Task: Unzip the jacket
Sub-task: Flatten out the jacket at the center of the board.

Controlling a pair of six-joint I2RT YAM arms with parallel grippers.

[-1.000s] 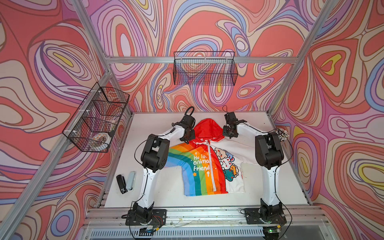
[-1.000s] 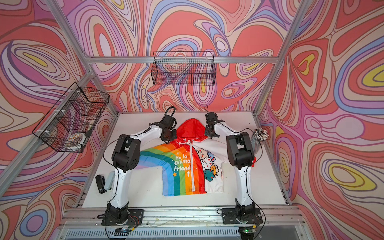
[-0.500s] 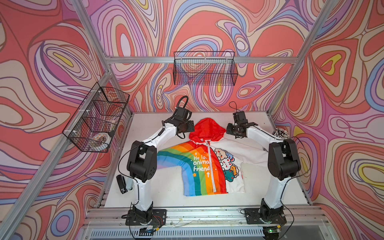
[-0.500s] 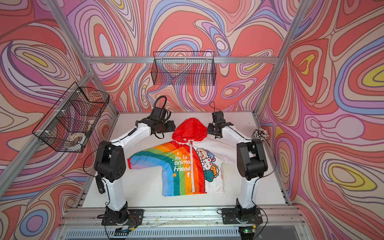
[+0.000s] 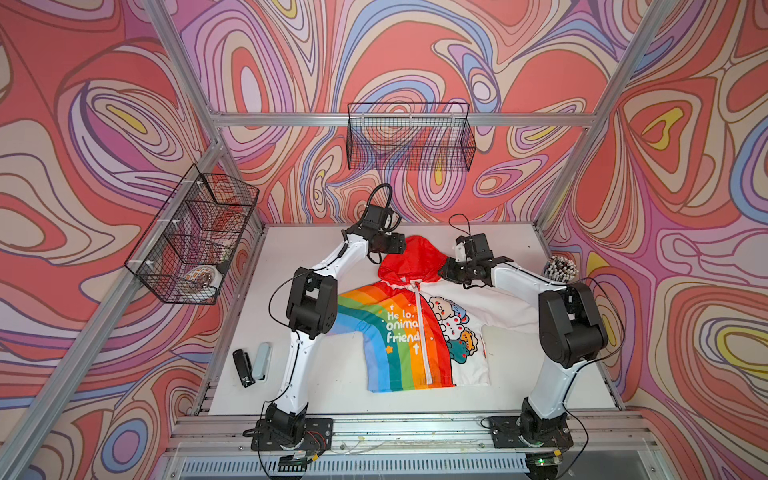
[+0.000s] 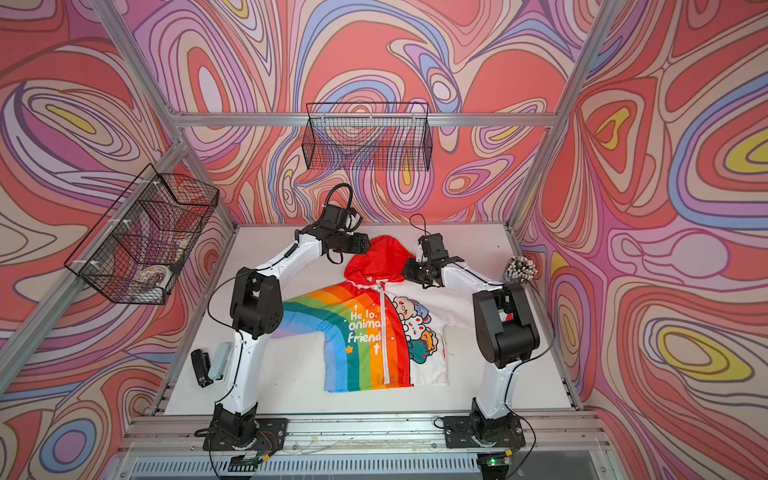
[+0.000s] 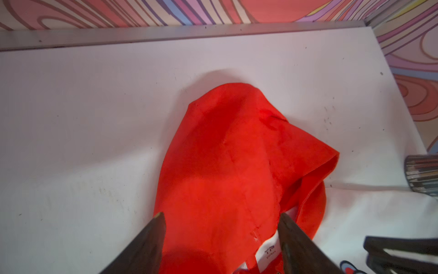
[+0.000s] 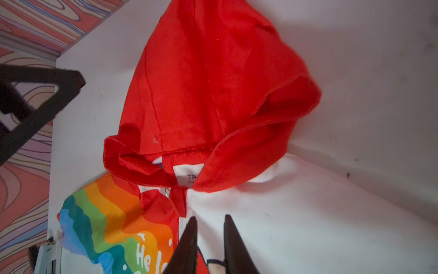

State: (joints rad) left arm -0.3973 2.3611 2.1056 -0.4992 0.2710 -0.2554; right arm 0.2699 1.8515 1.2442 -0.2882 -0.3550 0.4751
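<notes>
While the jacket (image 5: 382,332) lies flat and zipped on the table (image 5: 332,374), hood (image 5: 409,257) to the far side, the left gripper (image 7: 221,214) gapes wide over the hood, empty. The right gripper (image 8: 211,218), jaws barely apart and empty, hangs by the collar (image 5: 409,284). I'd pin the collar, then pinch the zipper (image 5: 422,332) squarely at its top.

One jacket (image 5: 399,345), two baskets (image 5: 409,145) (image 5: 183,249).

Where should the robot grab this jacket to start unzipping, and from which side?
I'd pinch the top end of the zipper, at the collar just under the red hood, coming down from above. The jacket lies flat, front up, zipped to the neck; the pull tab is too small to see.
</notes>
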